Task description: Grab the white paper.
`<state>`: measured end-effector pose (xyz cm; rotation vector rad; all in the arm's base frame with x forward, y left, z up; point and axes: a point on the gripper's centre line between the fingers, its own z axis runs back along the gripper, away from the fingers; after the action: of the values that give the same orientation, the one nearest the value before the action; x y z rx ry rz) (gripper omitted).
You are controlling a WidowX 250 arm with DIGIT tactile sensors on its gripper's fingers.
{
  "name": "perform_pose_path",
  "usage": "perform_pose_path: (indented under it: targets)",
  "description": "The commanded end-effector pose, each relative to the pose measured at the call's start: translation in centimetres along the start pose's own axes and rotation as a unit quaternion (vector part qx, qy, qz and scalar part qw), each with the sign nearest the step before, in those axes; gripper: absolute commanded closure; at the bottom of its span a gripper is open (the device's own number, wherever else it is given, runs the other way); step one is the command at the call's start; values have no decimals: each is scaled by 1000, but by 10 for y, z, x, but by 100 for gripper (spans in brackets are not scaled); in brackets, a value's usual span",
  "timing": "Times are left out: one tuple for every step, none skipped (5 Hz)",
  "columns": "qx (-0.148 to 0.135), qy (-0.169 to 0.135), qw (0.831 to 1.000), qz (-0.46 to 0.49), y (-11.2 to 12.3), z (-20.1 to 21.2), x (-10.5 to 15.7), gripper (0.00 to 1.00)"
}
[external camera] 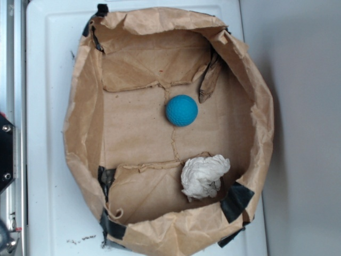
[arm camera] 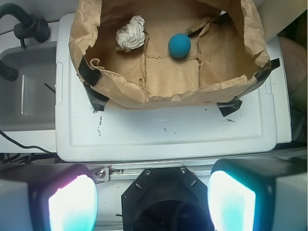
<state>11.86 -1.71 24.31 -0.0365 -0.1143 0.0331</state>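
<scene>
The white paper is a crumpled off-white wad lying inside the brown paper bag, near its lower right wall. In the wrist view the white paper sits at the bag's far left, well away from my gripper. The two glowing fingers stand wide apart at the bottom of that view with nothing between them, above the black robot base. The gripper does not appear in the exterior view.
A blue ball rests mid-bag, also seen as the blue ball right of the wad. The bag stands on a white lid, taped at its corners with black tape. A grey sink lies left.
</scene>
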Motion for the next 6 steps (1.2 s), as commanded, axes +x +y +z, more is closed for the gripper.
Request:
perform_pose_path:
  targets:
    - [0,0,1000,0,0,0,0,0]
    - [-22,-2,996,90,-5,-6,25,0]
    - [7,23,988,152,-4,-17,55,0]
    - [10,-6,973,229,-7,-33,83,0]
    - [11,-38,962,269,-12,-62,121,0]
    - [-40,-75,967,239,-17,-70,149,0]
